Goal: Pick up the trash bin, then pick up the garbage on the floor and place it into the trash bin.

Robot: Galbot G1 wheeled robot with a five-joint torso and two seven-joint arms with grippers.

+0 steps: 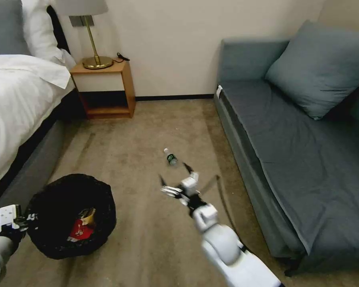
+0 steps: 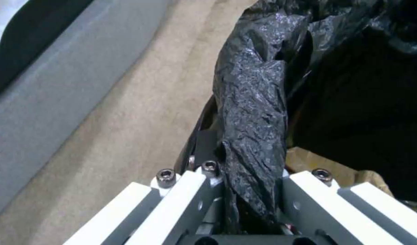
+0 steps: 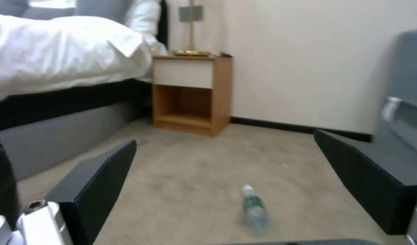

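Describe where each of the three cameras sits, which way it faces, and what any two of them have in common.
Head view: high, facing forward and down at carpet; left claw grips the trash bin; right claw open short of the bottle.
Left wrist view: on left wrist, facing along the fingers shut on the black bag.
Right wrist view: low, facing the bottle between open fingers.
Shared: head and right wrist views show bottle and nightstand.
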